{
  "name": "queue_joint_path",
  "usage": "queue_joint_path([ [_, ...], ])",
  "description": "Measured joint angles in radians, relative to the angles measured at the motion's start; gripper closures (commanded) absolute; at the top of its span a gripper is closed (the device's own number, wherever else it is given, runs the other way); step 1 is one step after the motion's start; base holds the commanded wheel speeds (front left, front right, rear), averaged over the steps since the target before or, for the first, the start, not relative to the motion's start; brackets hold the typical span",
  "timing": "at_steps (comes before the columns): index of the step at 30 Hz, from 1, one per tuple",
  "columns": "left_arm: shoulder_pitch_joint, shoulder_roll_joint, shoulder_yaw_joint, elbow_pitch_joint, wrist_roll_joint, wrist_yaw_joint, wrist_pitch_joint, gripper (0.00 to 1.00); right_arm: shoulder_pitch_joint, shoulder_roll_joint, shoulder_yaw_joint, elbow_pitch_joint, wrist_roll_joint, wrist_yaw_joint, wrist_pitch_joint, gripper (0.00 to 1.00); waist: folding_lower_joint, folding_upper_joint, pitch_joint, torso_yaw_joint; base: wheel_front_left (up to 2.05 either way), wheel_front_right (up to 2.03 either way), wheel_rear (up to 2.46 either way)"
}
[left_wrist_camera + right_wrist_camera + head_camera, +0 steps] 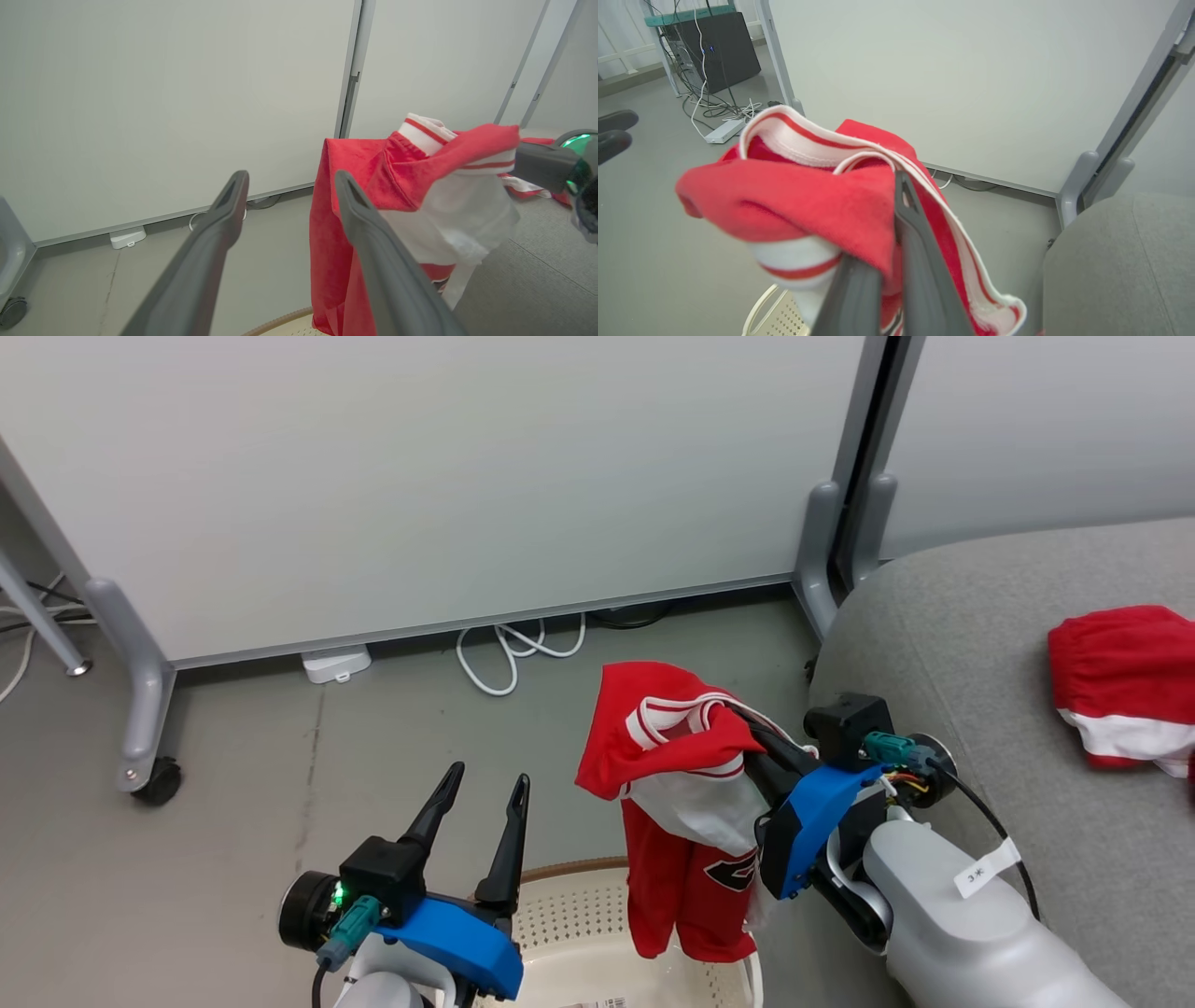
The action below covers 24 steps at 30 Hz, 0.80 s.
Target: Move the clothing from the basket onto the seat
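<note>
We are holding the jersey (681, 747) clamped in the right claw (761, 751), with the fabric hanging over the basket (579, 915), just beside the seat (980, 644). The left claw (487, 777) is standing wide and empty above the basket rim. The shorts (1120, 672) are lying on the seat. We are judging the task half done: carrying the jersey across and releasing it is remaining.

Illumination bright, even and diffuse throughout. Shadows on the floor (243, 803) are faint and soft-edged. Wrist views show wide-angle stretch at the borders. The jersey (794, 210), close to the right wrist lens, is blurred.
</note>
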Motion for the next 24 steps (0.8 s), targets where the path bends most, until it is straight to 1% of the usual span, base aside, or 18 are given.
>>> queue_joint_path([
  [4, 0.002, -0.004, 0.014, 0.001, 0.000, -0.006, 0.000, 0.00, 0.021, -0.003, -0.005, -0.031, -0.006, 0.000, 0.000, 1.00, 0.0001, 0.0000, 0.003, -0.023, 0.00, 0.00, 0.00],
  [9, 0.004, -0.009, 0.033, 0.000, 0.010, -0.011, 0.000, 0.00, 0.045, -0.012, -0.005, -0.079, -0.016, 0.000, 0.000, 1.00, 0.0000, 0.0000, 0.009, -0.072, 0.00, 0.00, 0.00],
  [23, 0.001, -0.016, 0.064, -0.017, 0.033, -0.016, 0.000, 0.00, 0.091, -0.029, -0.035, -0.164, -0.026, 0.000, 0.000, 1.00, 0.0000, 0.0000, 0.032, -0.250, 0.00, 0.00, 0.00],
  [24, -0.002, -0.016, 0.066, -0.017, 0.034, -0.016, 0.000, 0.00, 0.095, -0.032, -0.037, -0.170, -0.026, 0.000, 0.000, 1.00, 0.0000, 0.0000, 0.038, -0.274, 0.00, 0.00, 0.00],
])
